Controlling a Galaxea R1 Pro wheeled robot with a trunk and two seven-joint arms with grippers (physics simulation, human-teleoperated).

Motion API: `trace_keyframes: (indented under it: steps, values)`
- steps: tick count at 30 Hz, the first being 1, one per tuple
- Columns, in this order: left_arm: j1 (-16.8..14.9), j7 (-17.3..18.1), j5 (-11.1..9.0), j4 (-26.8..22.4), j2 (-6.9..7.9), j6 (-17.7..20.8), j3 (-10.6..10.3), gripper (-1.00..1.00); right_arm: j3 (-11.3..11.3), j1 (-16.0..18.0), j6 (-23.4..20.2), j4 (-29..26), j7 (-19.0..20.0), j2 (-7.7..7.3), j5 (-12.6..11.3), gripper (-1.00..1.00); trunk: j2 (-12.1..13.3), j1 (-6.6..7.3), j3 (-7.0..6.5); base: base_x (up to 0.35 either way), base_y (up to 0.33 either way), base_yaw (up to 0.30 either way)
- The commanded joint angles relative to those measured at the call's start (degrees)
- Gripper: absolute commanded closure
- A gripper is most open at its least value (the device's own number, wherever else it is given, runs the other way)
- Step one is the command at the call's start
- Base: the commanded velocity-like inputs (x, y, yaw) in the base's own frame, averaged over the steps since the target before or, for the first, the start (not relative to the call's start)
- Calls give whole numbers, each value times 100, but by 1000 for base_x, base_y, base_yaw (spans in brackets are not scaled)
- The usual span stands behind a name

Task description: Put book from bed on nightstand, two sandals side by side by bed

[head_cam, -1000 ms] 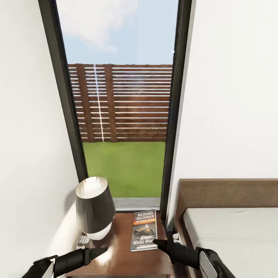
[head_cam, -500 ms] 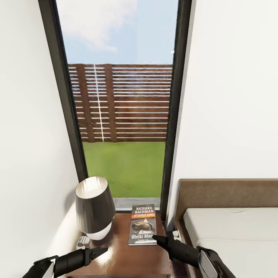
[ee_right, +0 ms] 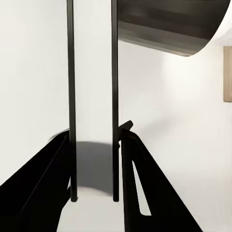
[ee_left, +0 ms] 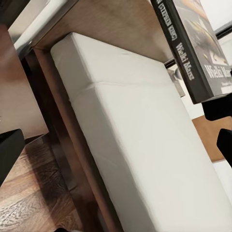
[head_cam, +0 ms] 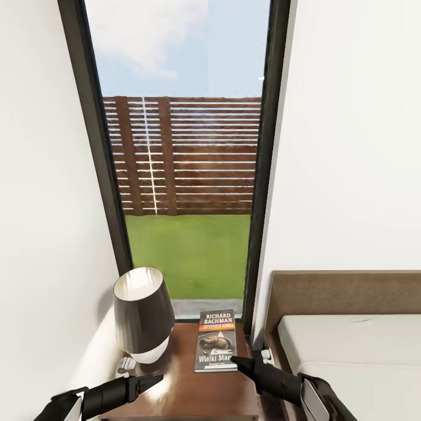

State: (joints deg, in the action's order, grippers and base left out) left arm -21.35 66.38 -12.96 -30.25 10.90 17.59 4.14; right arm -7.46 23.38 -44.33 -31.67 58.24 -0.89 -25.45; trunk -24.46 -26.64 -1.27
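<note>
The book (head_cam: 216, 342), dark with an orange band and "RICHARD BACHMAN" lettering, sits over the far right part of the nightstand (head_cam: 187, 393). My right gripper (head_cam: 234, 361) is shut on the book's near right corner. In the right wrist view its fingers (ee_right: 140, 183) press against the book's edge (ee_right: 93, 72). The left wrist view has the book (ee_left: 193, 48) in front of the bed (ee_left: 145, 145). My left gripper (head_cam: 158, 379) hovers open over the nightstand's near left part, holding nothing. The bed (head_cam: 351, 345) stands right of the nightstand. The sandals are out of view.
A black lamp (head_cam: 143, 310) with a white base stands on the nightstand's left half, close to my left gripper, and its shade (ee_right: 169, 24) hangs near my right gripper's line. The tall dark-framed window (head_cam: 181, 175) is behind, with white walls on both sides. Wood floor (ee_left: 34, 203) runs beside the bed.
A second ago the book and my right gripper were slightly nearer to me; both shifted together toward the window and a little left, then stayed still. The left arm has not moved.
</note>
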Motion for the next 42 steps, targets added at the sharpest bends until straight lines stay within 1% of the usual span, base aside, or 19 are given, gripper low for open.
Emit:
trace_keyframes:
  steps: [1,42]
  values:
    - [-1,16,-22,2,0,60,3,-100,-10,1,-32,3,11,1,-13,100,-46,-24,21,0,0,0]
    - [-1,16,-22,2,-9,62,-10,-100,-10,2,-23,12,-20,1,-13,100,-1690,-925,757,0,0,0]
